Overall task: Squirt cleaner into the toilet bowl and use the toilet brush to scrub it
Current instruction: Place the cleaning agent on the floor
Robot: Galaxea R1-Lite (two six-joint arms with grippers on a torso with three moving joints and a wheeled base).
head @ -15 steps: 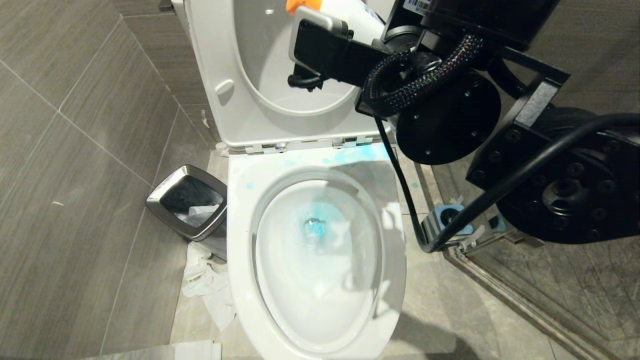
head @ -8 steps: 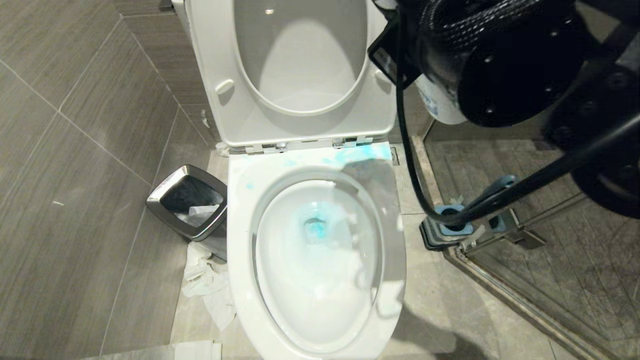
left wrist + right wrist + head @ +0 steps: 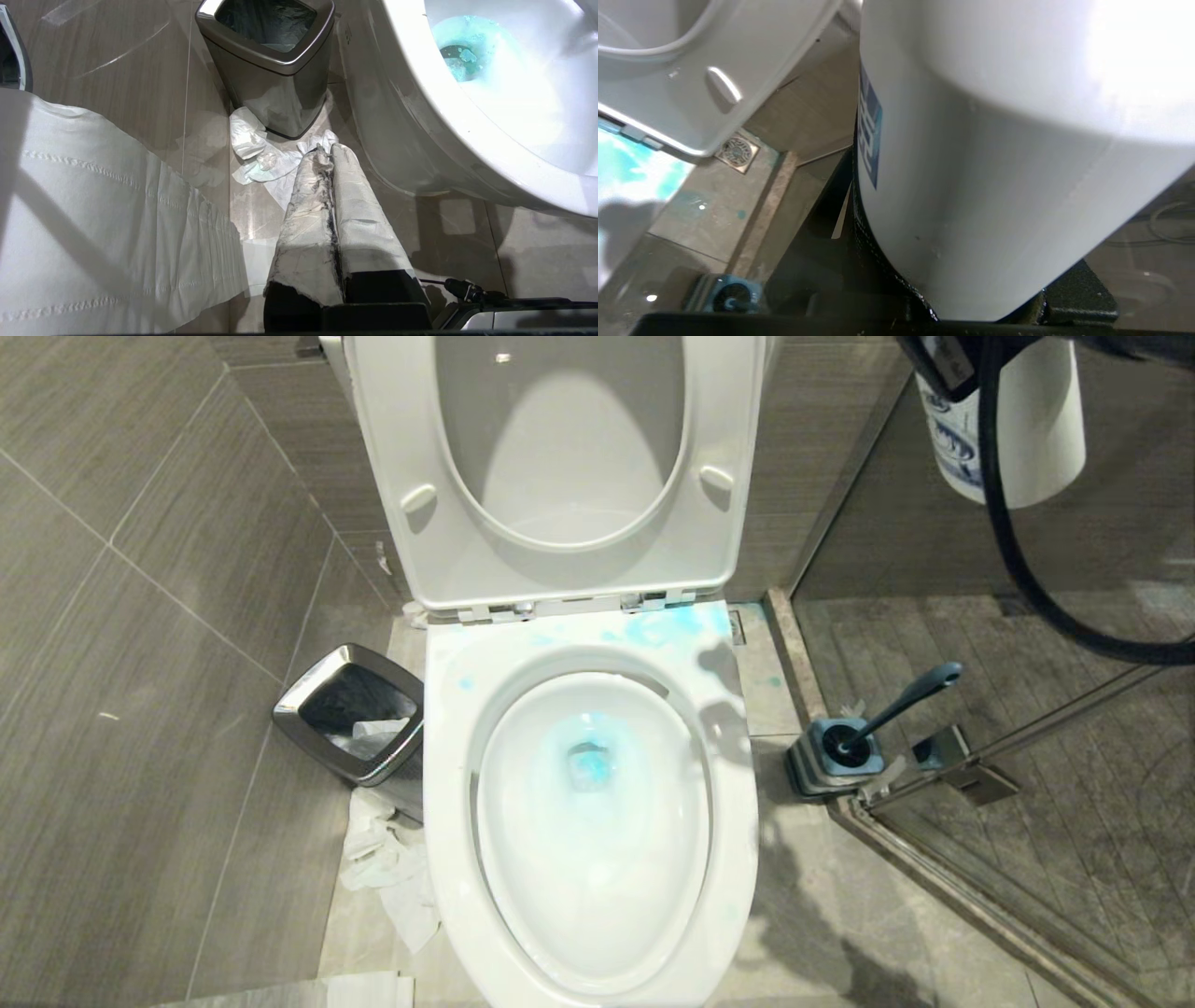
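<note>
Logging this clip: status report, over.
Right end effector shut on white cleaner bottle, high right of toilet bowl. Left end effector shut, parked low. Cleaner pooled; toilet brush in stand. Nothing blocking.

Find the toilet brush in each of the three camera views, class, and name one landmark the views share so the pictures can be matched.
Head view: the toilet brush stands in its square stand on the floor, right of the toilet bowl, handle leaning up to the right.
Left wrist view: not in it.
Right wrist view: only the stand's blue top shows at the lower edge; the handle cannot be made out.
Shared landmark: the turquoise cleaner on the bowl.
</note>
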